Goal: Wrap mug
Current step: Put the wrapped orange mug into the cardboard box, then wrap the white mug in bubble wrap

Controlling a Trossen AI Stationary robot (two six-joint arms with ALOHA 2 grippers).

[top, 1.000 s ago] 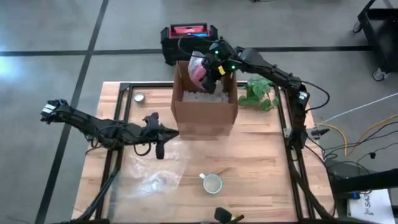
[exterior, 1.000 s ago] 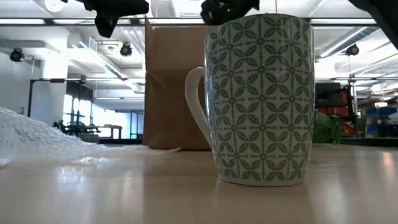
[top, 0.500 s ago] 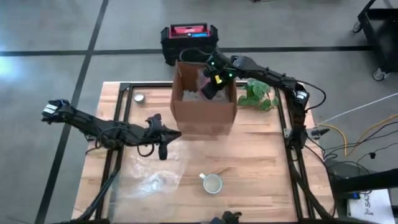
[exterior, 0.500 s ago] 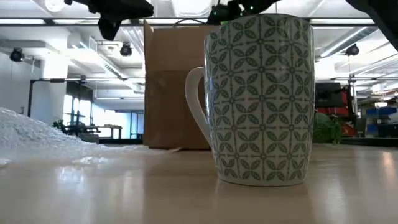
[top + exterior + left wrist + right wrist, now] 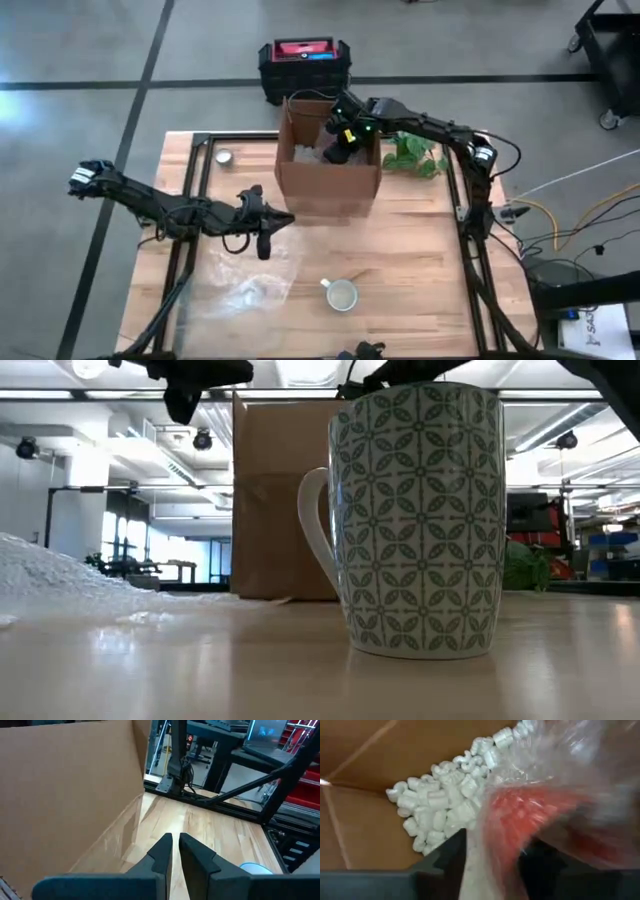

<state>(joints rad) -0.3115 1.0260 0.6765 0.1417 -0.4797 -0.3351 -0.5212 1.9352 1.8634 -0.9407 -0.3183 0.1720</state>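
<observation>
A green-patterned white mug (image 5: 341, 294) stands upright on its base near the table's front; it fills the low view (image 5: 415, 520). To its left a clear bubble-wrap sheet (image 5: 245, 285) lies flat on the wood. My left gripper (image 5: 262, 242) hovers shut above that sheet's far edge, in front of the open cardboard box (image 5: 328, 168). My right gripper (image 5: 340, 150) reaches down into the box, shut on a red thing wrapped in bubble wrap (image 5: 535, 815). White packing peanuts (image 5: 445, 815) cover the box's floor. My right gripper pinches the bubble-wrapped red bundle between its two fingers (image 5: 445, 857), with the wrap's clear film (image 5: 492, 845) bulging out between them. The fingers slant down into the box from its far right side. Whether the bundle rests on the peanuts I cannot tell.
A green plant (image 5: 415, 152) sits right of the box. A small round tin (image 5: 224, 157) lies at the far left of the table. A black and red case (image 5: 303, 62) stands on the floor beyond. Bare wood stretches right of the mug.
My right gripper has gone down from above the box's far rim into the box, carrying the wrapped red bundle with it; the bundle now sits low between the box's walls. The left arm has stayed about where it was.
</observation>
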